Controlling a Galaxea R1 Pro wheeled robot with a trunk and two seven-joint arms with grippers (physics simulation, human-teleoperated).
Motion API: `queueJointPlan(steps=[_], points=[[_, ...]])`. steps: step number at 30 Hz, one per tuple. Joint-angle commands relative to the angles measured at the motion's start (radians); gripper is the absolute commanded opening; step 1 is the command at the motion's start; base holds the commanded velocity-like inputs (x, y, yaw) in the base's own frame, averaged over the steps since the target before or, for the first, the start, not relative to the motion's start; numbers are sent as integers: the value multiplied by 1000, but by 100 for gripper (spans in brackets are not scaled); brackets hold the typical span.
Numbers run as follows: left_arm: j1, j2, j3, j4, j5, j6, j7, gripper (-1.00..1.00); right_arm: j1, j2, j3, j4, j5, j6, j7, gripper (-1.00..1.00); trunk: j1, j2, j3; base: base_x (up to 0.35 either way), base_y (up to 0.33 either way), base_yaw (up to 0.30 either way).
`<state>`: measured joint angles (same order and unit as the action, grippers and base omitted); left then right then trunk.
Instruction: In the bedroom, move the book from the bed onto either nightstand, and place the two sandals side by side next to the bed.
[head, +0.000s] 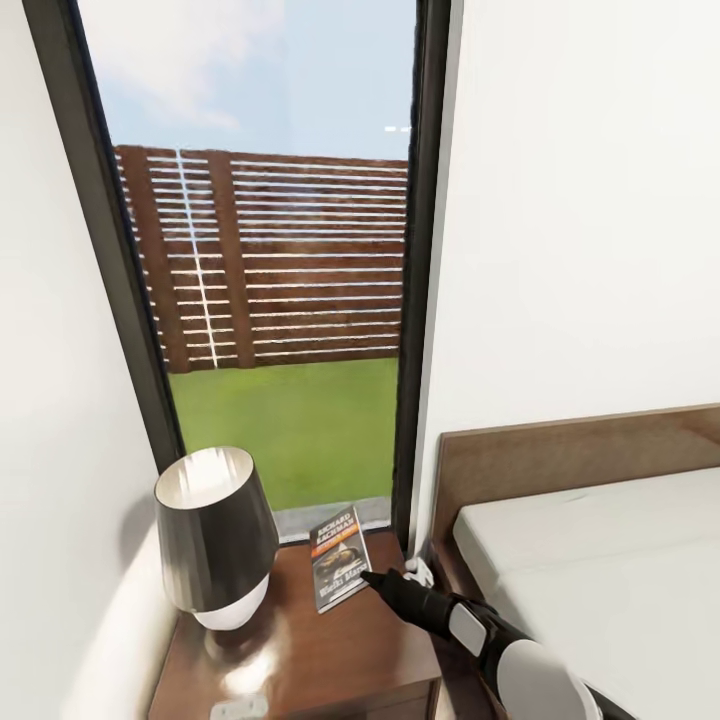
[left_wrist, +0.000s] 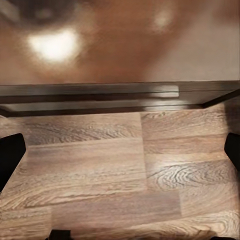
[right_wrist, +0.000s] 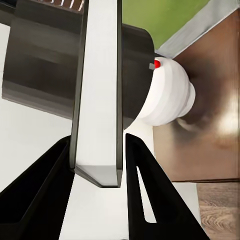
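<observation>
Head view: a bedroom corner was seen, with a tall window (head: 270, 260) in front and the bed (head: 620, 570) at the right.
Nightstand: the dark glossy surface (head: 320, 650) was placed between the left wall and the bed's headboard (head: 560, 450).
Lamp: a dark-shaded lamp (head: 215, 535) on a white base was stood on the surface's left part.
Book: the book (head: 339, 557) was seen on the surface's far right part, near the window sill, cover facing up, just beside the lamp.
Right claw: the right claw (head: 372, 578) was reached in from the bed side, its tip touching the book's near right corner.

Left wrist view: light wood-plank floor (left_wrist: 120, 175) was shown below a dark glossy edge (left_wrist: 100, 97) of furniture.
Left claw: the two dark fingers (left_wrist: 10, 155) were kept wide apart at the picture's sides, with nothing between them.

Right wrist view: the book (right_wrist: 97, 90) was seen edge-on, its white pages facing the camera.
Right claw here: the fingers (right_wrist: 145, 190) were closed against both covers, so the book was gripped.
Background: the lamp (right_wrist: 150, 85) and the surface (right_wrist: 215, 100) lay beyond the book.
</observation>
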<state>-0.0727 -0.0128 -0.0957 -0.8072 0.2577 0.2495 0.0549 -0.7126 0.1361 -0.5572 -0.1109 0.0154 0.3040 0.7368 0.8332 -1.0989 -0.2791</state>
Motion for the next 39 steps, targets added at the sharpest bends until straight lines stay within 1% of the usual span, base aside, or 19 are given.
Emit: queueJointPlan(steps=[1,7,15,26,34,39], points=[[-1,0,-3,5,10,5,6,100,-1,3,-7,-2,0,10,-3,-100,4,-8,-5,0,0,0],[-1,1,-1,37,11,4,4,100,-3,13,-7,-3,0,10,-20,-100,27,-50,-23,0,0,0],[-2,1,0,80,11,3,6,100,-8,20,-7,-6,-3,10,-27,-100,58,-106,-48,0,0,0],[-2,1,0,91,12,3,9,100,-22,22,-7,-7,-49,10,-33,-100,100,-183,-83,0,0,0],[-2,1,0,93,11,4,10,100,-29,23,-8,-5,-63,10,-103,-100,131,-239,-108,0,0,0],[-2,1,0,93,11,4,11,100,-29,23,-9,-4,-66,10,-123,-100,150,-274,-124,0,0,0]])
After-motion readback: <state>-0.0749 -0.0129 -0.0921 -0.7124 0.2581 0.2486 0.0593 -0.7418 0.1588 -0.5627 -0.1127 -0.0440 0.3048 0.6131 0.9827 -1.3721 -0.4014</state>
